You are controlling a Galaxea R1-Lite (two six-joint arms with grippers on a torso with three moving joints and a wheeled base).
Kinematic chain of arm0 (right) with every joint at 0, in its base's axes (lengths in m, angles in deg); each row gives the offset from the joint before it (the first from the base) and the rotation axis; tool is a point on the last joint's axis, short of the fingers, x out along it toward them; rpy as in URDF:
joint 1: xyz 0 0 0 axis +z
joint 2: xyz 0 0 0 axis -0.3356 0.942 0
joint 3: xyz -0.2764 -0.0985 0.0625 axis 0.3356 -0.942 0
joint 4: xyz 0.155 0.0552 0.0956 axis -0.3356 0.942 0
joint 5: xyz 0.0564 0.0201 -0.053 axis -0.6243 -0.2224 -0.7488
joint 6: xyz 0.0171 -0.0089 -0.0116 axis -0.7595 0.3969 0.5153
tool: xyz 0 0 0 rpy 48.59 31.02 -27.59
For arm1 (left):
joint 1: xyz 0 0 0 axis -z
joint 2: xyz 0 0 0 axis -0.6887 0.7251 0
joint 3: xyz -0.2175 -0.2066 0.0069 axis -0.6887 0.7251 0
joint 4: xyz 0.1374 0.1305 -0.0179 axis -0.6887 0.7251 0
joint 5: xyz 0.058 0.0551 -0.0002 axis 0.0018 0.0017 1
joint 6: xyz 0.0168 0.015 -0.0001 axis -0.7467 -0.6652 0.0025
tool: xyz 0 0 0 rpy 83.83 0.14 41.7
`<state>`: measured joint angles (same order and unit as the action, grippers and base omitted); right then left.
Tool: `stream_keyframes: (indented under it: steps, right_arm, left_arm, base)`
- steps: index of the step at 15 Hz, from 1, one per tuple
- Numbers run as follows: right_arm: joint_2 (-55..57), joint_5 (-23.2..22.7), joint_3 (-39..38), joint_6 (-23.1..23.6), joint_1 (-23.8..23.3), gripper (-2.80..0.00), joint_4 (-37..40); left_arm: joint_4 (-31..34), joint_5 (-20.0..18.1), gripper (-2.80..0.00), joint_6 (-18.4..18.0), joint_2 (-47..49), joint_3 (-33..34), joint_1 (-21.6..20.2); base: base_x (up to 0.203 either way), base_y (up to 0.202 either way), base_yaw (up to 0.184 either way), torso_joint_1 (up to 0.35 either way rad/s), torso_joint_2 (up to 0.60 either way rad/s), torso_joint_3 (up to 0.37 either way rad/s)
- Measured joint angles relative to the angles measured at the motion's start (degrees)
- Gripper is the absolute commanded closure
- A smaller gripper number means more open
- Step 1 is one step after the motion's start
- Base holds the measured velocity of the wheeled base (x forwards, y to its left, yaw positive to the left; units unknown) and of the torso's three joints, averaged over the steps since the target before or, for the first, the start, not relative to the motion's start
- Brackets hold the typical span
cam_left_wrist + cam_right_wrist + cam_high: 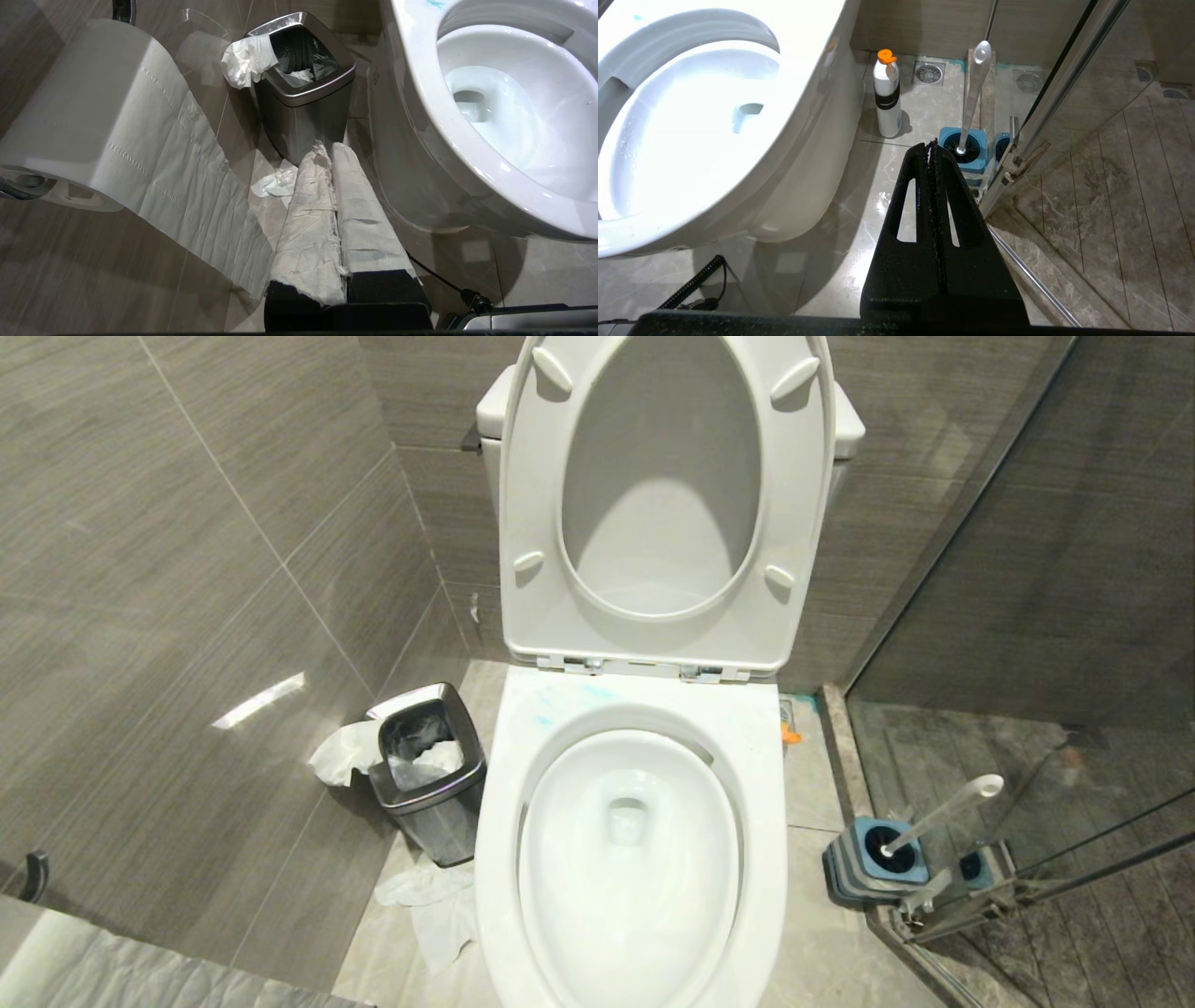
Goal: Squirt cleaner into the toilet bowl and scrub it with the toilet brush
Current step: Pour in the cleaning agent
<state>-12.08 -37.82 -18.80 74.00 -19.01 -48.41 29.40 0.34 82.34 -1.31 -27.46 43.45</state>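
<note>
We face the toilet bowl at lower centre; the toilet brush stands lower right. Left gripper and right gripper are clenched, empty. The glass panel could block our reach.

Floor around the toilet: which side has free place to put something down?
Free: floor tiles between toilet bowl and brush holder. Crowded: the other side, with waste bin and crumpled paper; the back corner holds a white bottle.
</note>
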Motion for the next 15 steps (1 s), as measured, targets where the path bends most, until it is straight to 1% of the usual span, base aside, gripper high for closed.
stream_keyframes:
  steps: [5, 15]
  right_arm:
    - [0.0, -0.01, 0.0, 0.0, 0.0, 0.0, -0.03]
    - [0.0, 0.0, 0.02, 0.1, 0.0, 0.0, 0.0]
  left_arm:
    - [-0.02, 0.06, 0.0, -0.38, 0.0, 0.0, 0.0]
    - [0.02, 0.63, 0.0, -0.44, 0.0, 0.0, 0.0]
  base:
    - [0.0, 0.0, 0.0, 0.001, 0.0, -0.012]
    - [0.0, 0.0, 0.0, 0.002, 0.0, -0.181]
